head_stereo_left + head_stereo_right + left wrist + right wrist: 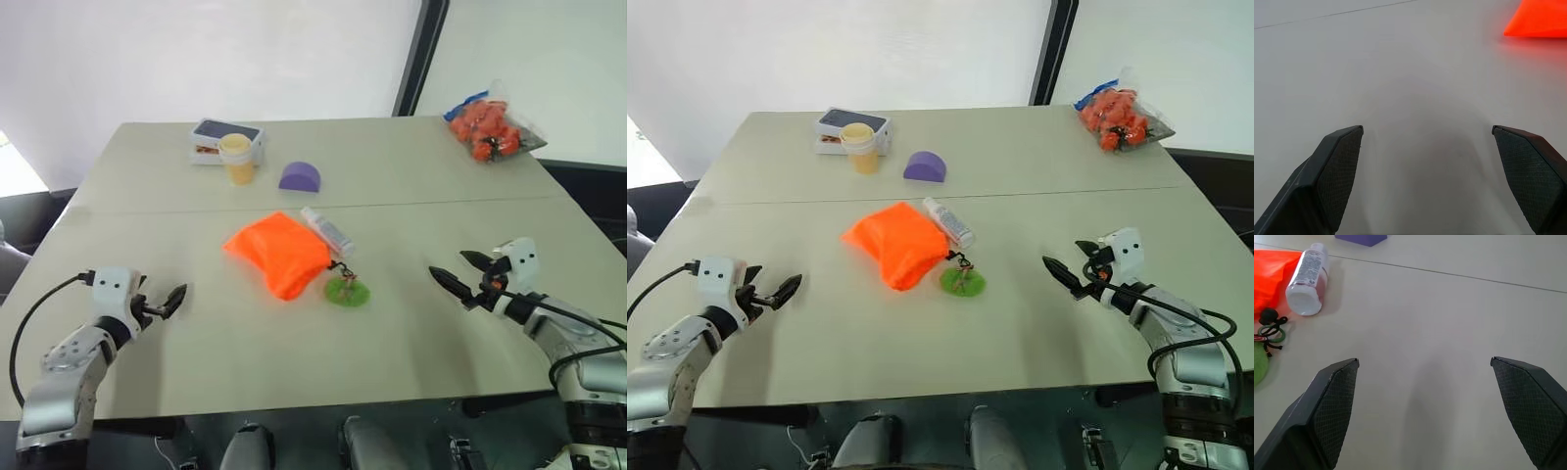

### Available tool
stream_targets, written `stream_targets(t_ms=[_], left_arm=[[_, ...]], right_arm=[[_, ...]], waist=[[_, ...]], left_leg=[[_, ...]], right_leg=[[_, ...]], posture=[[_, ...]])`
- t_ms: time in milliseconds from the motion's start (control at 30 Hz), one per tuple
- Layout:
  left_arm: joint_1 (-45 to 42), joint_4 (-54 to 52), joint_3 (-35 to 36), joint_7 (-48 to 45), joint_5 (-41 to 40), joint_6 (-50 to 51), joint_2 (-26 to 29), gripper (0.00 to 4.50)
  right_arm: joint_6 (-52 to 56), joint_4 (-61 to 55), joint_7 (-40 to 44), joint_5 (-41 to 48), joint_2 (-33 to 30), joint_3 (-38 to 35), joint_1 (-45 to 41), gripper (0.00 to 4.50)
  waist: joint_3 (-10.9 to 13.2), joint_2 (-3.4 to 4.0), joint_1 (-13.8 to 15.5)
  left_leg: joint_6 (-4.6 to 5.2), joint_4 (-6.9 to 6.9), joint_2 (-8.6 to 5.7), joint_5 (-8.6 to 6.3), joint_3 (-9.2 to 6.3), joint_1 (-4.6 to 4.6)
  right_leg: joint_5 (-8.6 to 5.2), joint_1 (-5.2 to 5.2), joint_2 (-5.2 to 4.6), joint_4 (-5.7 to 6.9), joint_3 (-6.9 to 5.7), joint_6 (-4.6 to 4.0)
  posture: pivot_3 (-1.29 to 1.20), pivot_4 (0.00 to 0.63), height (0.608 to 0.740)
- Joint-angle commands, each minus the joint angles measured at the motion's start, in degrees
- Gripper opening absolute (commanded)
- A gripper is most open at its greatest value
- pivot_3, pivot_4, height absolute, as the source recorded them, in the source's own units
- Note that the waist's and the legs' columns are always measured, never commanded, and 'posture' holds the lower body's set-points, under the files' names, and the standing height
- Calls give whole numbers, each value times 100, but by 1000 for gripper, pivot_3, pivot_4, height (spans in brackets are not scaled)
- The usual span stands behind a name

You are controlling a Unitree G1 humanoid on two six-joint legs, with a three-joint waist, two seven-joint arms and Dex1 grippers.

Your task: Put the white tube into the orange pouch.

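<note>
White tube (326,232): lies flat on the table (411,176), touching the orange pouch (277,253) along its right edge; long axis runs diagonally, flat base end toward the green disc (347,290). Left gripper (168,303), right gripper (456,271): fingers wide, empty, well apart from the pouch.

Being cut off by frame edges in wrist views: orange pouch (1540,19), green disc (1259,367) beside it. Sitting too blurred to read: white tube (1308,279) label.
</note>
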Motion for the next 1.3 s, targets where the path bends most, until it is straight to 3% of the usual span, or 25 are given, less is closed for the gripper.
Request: stream_targets(t_ms=[33, 667, 867, 967, 1133, 1300], left_arm=[[17, -201, 164, 31, -54, -50, 53, 4500], [152, -527, 210, -4, -422, 57, -52, 4500], [112, -1442, -214, -377, -676, 324, 116, 4500], [15, -1844, -624, -498, -521, 430, 318, 4500], [-530, -2370, -1901, -493, 148, 444, 511, 4500], [-1380, -2459, -3486, -98, 1556, 447, 368, 4500]], right_arm=[[-75, -154, 13, 64, -8, -43, -101, 4477], [-82, -214, -45, 45, 178, 181, -243, 4477], [-77, -249, -35, 50, 230, 244, -278, 4477], [-62, -292, -41, 66, 247, 267, -297, 4477], [84, -533, 72, 214, 292, 388, -294, 4477], [294, -961, 442, 349, 160, 605, -12, 4477]], waist=[[0, 0, 2], [0, 0, 4], [1, -1, 11], [0, 0, 6], [0, 2, 7], [-1, 2, 12]], left_leg=[[0, 0, 0, 0, 2, 0], [0, -5, 0, 0, 4, -1], [0, -3, -1, 0, 5, -2], [0, -2, -1, 0, 5, 0], [1, -3, -1, 0, 8, -1], [1, -2, -2, 1, 9, -5]], right_leg=[[0, 0, -1, 0, 2, 0], [1, 1, 0, -1, 3, -1], [1, 1, -2, -1, 3, -1], [1, 3, 0, -1, 4, -1], [1, 10, 3, 0, 10, 0], [1, 23, 7, 1, 11, 2]], posture=[[0, 150, 723], [0, 150, 723], [0, 150, 723], [0, 150, 723], [0, 150, 723], [0, 150, 723]])
